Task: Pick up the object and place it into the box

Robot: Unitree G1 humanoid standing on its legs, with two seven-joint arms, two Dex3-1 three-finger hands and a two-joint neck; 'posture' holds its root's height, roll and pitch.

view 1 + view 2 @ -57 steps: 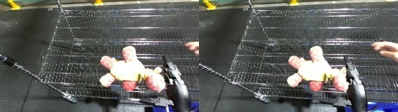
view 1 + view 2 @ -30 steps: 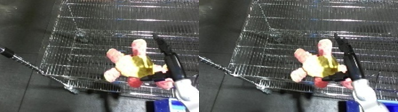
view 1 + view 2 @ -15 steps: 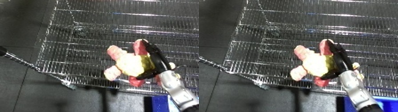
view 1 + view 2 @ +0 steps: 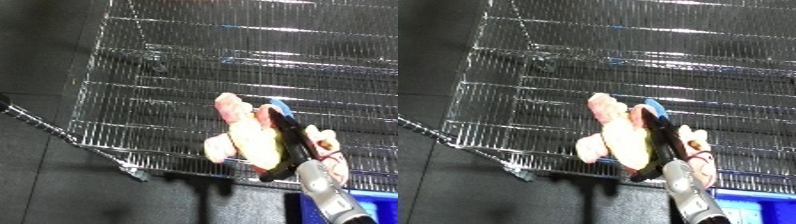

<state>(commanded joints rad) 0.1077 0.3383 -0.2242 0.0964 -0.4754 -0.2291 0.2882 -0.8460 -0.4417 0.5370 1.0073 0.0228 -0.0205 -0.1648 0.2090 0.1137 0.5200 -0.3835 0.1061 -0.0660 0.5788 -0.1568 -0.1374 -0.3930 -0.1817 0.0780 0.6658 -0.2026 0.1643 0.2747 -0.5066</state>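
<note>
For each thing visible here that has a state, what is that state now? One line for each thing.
plush toy: lying on the wire mesh, the right hand across it.
right hand: black fingers laid along the toy; whether they are curled round it cannot be told.
wire basket: tilted in view, holding the toy; a blue piece shows beside the toy.
left hand: not in view.

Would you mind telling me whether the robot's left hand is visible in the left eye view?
No, only the right hand shows, reaching up from the lower right onto the plush toy in the wire basket.
</note>
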